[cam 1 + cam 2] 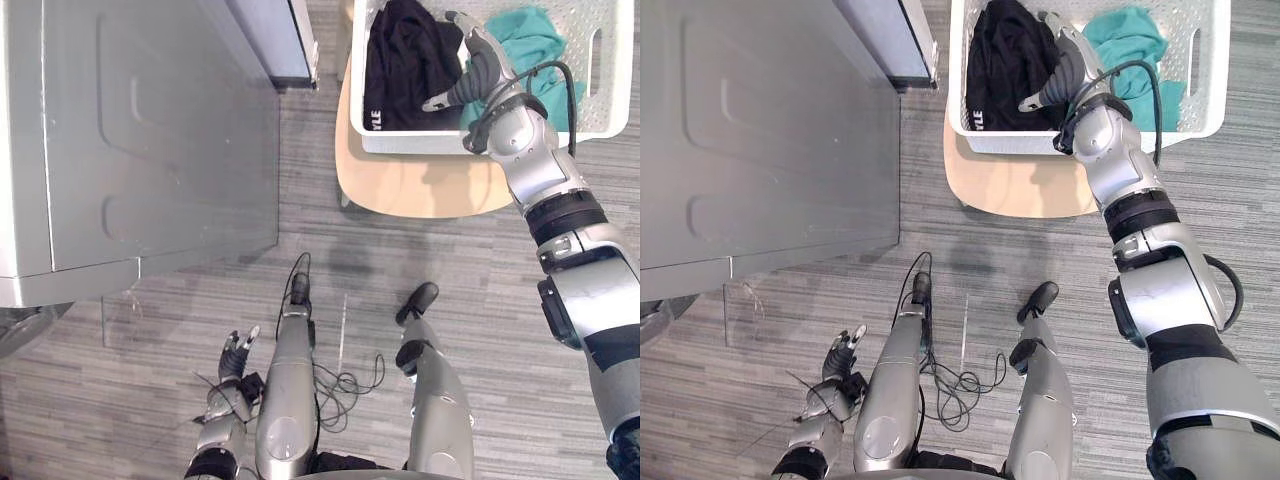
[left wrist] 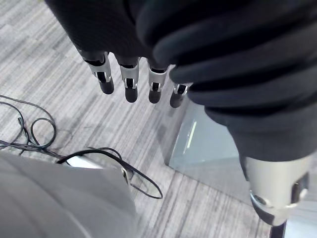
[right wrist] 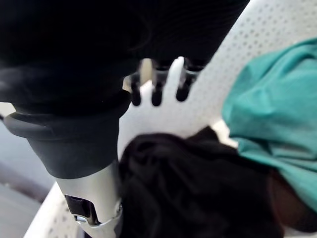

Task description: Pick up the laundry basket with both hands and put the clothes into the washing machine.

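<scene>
The floor (image 1: pixel 450 260) is laid in grey planks with fine streaks, lighter and darker bands mixed. A round table (image 1: pixel 420 190) with a pale wooden top stands on it a little right of centre. Light falls evenly, and the floor darkens softly just before the table. A small clear panel (image 1: pixel 118 305) stands upright on the planks, well to the left.

The only print I can make out is a short run of white capital letters on the black garment (image 1: pixel 405 62), low along its edge by the near wall of the laundry basket (image 1: pixel 420 143). A fold hides part of it.
</scene>
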Tool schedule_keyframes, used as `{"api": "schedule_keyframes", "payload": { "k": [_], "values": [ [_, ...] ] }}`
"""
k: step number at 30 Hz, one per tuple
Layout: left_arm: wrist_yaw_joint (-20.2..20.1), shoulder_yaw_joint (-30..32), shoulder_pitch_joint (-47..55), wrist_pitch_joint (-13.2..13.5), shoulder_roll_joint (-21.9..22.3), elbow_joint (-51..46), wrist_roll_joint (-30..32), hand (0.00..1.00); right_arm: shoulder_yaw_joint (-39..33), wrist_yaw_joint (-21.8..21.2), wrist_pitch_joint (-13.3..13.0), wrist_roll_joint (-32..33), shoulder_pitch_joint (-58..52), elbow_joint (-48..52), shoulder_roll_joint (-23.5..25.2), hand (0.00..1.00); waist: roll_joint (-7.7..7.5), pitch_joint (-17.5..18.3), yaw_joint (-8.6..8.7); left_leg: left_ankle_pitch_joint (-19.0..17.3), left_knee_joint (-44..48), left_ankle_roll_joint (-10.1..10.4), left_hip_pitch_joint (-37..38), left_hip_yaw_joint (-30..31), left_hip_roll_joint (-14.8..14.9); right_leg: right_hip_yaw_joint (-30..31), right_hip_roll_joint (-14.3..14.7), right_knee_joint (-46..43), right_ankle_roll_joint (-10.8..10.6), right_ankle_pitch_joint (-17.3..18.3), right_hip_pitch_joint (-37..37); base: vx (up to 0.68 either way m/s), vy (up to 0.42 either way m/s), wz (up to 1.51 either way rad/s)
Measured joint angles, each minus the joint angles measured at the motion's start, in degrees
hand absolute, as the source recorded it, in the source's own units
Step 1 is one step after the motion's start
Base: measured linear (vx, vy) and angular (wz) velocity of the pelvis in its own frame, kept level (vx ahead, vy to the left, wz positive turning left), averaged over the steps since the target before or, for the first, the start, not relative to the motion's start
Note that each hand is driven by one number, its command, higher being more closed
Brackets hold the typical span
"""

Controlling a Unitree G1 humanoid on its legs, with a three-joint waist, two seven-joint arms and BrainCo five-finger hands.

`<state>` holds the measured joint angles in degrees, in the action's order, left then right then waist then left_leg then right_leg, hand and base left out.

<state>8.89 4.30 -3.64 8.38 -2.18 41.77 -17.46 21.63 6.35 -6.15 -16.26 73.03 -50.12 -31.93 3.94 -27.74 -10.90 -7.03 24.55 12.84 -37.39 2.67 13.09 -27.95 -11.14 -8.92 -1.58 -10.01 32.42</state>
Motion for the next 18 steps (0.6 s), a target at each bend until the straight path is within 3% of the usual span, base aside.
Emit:
{"api": "schedule_keyframes", "payload": {
  "k": [13,18],
  "values": [
    [1.2,0.2,-0.3,0.9,1.2,-9.4,-2.1,0.00,3.1,-0.5,0.1,0.0,0.2,1.9,0.1,0.00,-2.22,-1.3,-1.27,1.6,-0.7,0.4,-5.1,4.2,-0.1,-5.1,-1.1,-1.5,0.5,1.0,2.4,-0.01,0.031,0.15],
    [1.6,1.1,-0.1,1.0,2.3,-12.2,-2.2,0.00,3.0,0.1,0.0,0.1,3.1,2.0,-0.3,0.00,-2.68,-1.4,-1.62,2.4,-0.5,0.6,-9.0,4.3,0.1,-5.9,-1.4,-3.1,0.9,1.4,6.8,-0.03,0.011,-0.02]
  ]
}}
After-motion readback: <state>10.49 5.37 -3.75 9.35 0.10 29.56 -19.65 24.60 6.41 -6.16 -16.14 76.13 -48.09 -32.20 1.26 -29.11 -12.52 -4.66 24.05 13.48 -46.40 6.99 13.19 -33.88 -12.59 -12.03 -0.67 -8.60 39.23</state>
